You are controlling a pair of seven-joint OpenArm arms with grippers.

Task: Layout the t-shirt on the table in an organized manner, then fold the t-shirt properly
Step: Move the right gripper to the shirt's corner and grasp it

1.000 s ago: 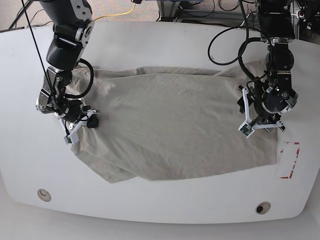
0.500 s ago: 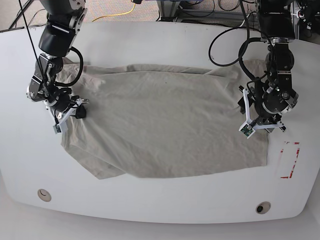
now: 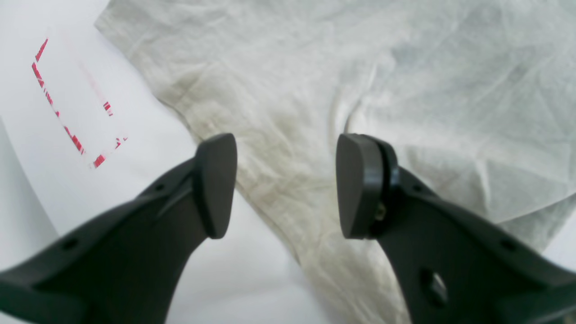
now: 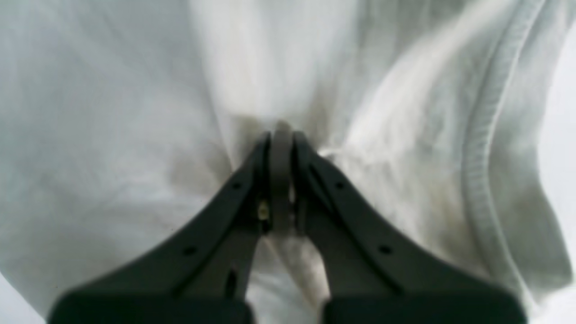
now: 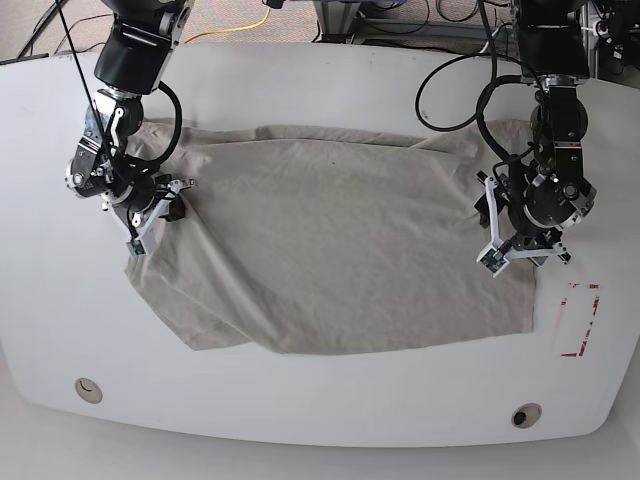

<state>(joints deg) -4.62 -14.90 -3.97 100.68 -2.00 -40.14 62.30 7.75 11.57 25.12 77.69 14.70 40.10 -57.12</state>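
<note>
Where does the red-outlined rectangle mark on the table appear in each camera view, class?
Base: red-outlined rectangle mark at lower right, just off the t-shirt corner.
Left wrist: upper left, beside the shirt's edge.
Right wrist: not in it; only cloth shows.
Shared landmark: the t-shirt edge nearest the mark.

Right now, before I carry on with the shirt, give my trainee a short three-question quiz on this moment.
1. True or false: the right gripper is shut on the t-shirt.
2. The left gripper is: A) open above the shirt's edge, B) shut on a sleeve, C) resting on the red-outlined mark.
3. Fill in: in the left wrist view, the red-outlined mark lies on bare ____ beside the shirt's corner.

Key: 1 true; 2 A; 3 table.
</note>
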